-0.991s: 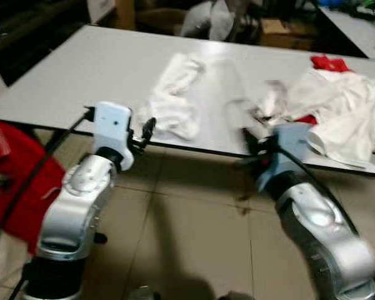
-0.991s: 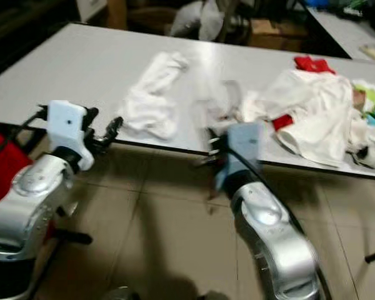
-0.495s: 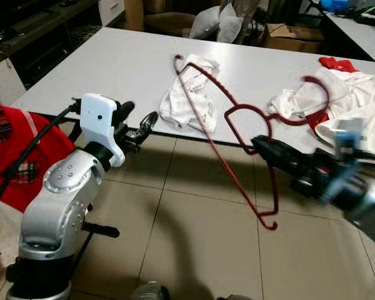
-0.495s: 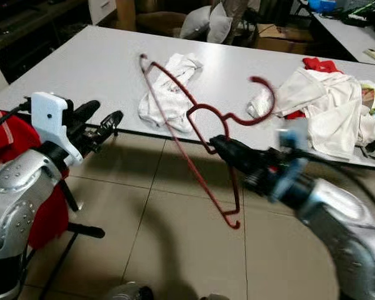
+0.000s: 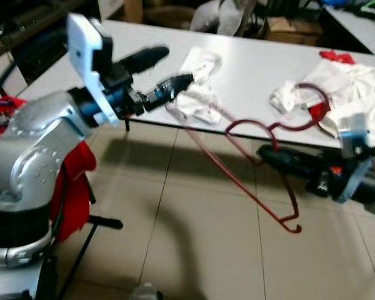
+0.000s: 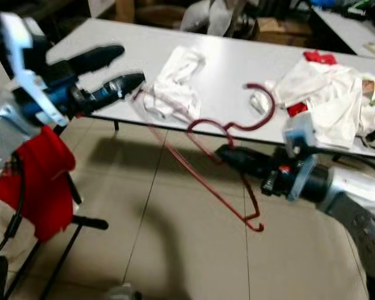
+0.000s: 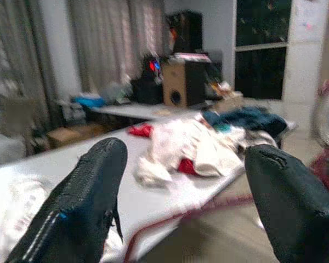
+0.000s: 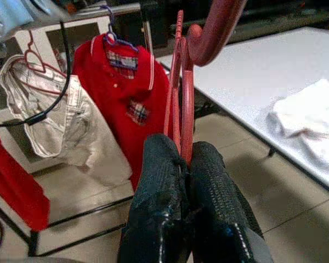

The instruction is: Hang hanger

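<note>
A red wire hanger (image 5: 244,124) slants over the tiled floor in front of the table, its hook up near the table edge. My right gripper (image 5: 265,152) is shut on it near the neck; the right wrist view shows both fingers (image 8: 159,181) pinched on the red wire (image 8: 183,82). My left gripper (image 5: 169,69) is raised at the left, open wide, with its tips close to the hanger's far shoulder and nothing between them. In the left wrist view its fingers (image 7: 82,208) stand far apart.
A grey table (image 5: 262,62) carries a crumpled white cloth (image 5: 200,94) and a pile of white and red clothes (image 5: 350,94). A red shirt (image 8: 126,93) and a pale garment (image 8: 60,120) hang on a rack at my left; the rack's black foot (image 5: 100,222) lies on the floor.
The view has shifted. My left arm has lifted and its gripper has swung toward the hanger's far end. The hanger in my right gripper now lies lower and flatter.
</note>
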Robot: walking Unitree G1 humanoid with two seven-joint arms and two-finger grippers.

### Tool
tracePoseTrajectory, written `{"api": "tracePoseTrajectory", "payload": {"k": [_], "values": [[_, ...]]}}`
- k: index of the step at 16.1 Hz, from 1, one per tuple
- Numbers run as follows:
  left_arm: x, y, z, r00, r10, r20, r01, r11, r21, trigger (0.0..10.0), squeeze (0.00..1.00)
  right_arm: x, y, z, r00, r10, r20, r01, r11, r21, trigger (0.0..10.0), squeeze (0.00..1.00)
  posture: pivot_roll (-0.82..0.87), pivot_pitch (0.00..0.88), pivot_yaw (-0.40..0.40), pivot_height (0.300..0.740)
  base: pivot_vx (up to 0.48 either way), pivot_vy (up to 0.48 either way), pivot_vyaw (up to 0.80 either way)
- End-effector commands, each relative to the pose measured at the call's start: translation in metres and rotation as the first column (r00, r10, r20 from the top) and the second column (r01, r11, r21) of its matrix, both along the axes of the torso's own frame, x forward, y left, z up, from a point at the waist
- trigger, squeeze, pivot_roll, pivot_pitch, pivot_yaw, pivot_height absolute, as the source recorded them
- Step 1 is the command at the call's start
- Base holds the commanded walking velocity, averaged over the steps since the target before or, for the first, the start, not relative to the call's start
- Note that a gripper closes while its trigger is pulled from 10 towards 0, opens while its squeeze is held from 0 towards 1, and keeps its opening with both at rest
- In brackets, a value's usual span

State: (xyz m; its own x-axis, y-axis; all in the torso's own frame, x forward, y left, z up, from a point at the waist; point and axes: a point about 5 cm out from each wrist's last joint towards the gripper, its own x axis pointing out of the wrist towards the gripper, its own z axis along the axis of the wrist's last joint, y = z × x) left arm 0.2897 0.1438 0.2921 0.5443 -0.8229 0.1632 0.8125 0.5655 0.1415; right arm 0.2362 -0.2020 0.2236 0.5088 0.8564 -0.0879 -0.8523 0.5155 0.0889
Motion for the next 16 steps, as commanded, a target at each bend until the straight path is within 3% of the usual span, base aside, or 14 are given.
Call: {"api": "tracePoseTrajectory", "payload": {"k": [1, 2, 3, 4, 6, 7, 9, 10, 11, 12, 14, 15, 16], "values": [[0.004, -0.012, -0.002, 1.0, -0.027, 0.001, 0.027, 0.999, 0.041, 10.0, 1.0, 0.001, -0.002, 0.005, 0.999, -0.006, 0.038, 0.008, 0.999, -0.041, 10.0, 0.0, 0.01, 0.0, -0.026, 0.74, 0.0, 0.0, 0.0], [0.01, -0.011, -0.009, 0.999, 0.044, -0.005, -0.044, 0.997, 0.067, 10.0, 1.0, 0.001, -0.002, 0.001, 0.999, -0.037, 0.034, 0.039, 0.997, -0.073, 10.0, 0.0, 0.0, 0.0, -0.023, 0.74, 0.0, 0.0, 0.0], [0.018, -0.006, -0.021, 0.986, 0.165, -0.04, -0.162, 0.985, 0.066, 10.0, 0.11, 0.003, -0.001, -0.009, 0.993, -0.114, 0.03, 0.116, 0.987, -0.109, 10.0, 0.0, 0.0, 0.0, -0.024, 0.74, 0.0, 0.0, 0.0], [0.023, 0.001, -0.034, 0.958, 0.281, -0.054, -0.277, 0.958, 0.072, 10.0, 0.0, 0.002, 0.002, -0.017, 0.985, -0.166, 0.043, 0.171, 0.976, -0.134, 10.0, 0.0, 0.01, 0.0, -0.027, 0.74, 0.0, 0.0, 0.0], [0.021, 0.013, -0.065, 0.896, 0.436, -0.091, -0.424, 0.897, 0.125, 10.0, 0.0, 0.01, 0.005, -0.036, 0.914, -0.398, 0.079, 0.405, 0.897, -0.175, 10.0, 0.0, 0.01, 0.001, -0.036, 0.74, 0.0, 0.0, 0.0], [0.015, 0.021, -0.084, 0.851, 0.517, -0.095, -0.5, 0.852, 0.155, 10.0, 0.0, 0.014, 0.007, -0.049, 0.825, -0.559, 0.078, 0.564, 0.806, -0.182, 10.0, 0.0, 0.01, 0.007, -0.037, 0.74, 0.0, 0.0, 0.0], [0.006, 0.029, -0.114, 0.764, 0.638, -0.095, -0.615, 0.765, 0.191, 10.0, 0.0, 0.007, 0.016, -0.068, 0.698, -0.712, 0.07, 0.714, 0.685, -0.145, 10.0, 0.0, 0.01, 0.014, -0.032, 0.74, 0.0, 0.0, 0.0], [-0.003, 0.025, -0.129, 0.755, 0.649, -0.093, -0.62, 0.753, 0.22, 10.0, 0.0, 0.002, 0.017, -0.077, 0.594, -0.8, 0.086, 0.803, 0.582, -0.132, 10.0, 0.0, 0.0, 0.026, -0.032, 0.74, 0.0, 0.0, 0.0], [-0.009, 0.019, -0.137, 0.757, 0.644, -0.105, -0.614, 0.758, 0.22, 10.0, 0.0, -0.004, 0.012, -0.089, 0.466, -0.882, 0.067, 0.881, 0.456, -0.127, 10.0, 0.0, 0.01, 0.027, -0.033, 0.74, 0.0, 0.285, 0.0], [-0.014, 0.013, -0.14, 0.75, 0.641, -0.167, -0.614, 0.767, 0.188, 10.0, 0.0, -0.009, 0.009, -0.102, 0.417, -0.909, 0.024, 0.9, 0.409, -0.152, 10.0, 0.0, 0.02, 0.039, -0.033, 0.74, 0.0, 0.0, 0.0], [-0.016, 0.008, -0.141, 0.733, 0.649, -0.203, -0.626, 0.761, 0.173, 10.0, 0.0, -0.01, 0.013, -0.103, 0.428, -0.904, 0.013, 0.895, 0.422, -0.147, 10.0, 0.0, 0.02, 0.048, -0.027, 0.74, 0.0, 0.0, 0.0], [-0.015, 0.009, -0.144, 0.725, 0.67, -0.161, -0.639, 0.741, 0.205, 10.0, 0.0, -0.009, 0.019, -0.099, 0.448, -0.894, 0.017, 0.888, 0.442, -0.131, 10.0, 0.0, 0.02, 0.046, -0.022, 0.74, 0.0, 0.0, 0.0], [-0.013, 0.008, -0.144, 0.737, 0.666, -0.116, -0.64, 0.743, 0.194, 10.0, 0.0, -0.007, 0.028, -0.093, 0.466, -0.883, 0.051, 0.883, 0.46, -0.097, 10.0, 0.0, 0.01, 0.041, -0.017, 0.74, 0.0, 0.0, 0.0]]}}
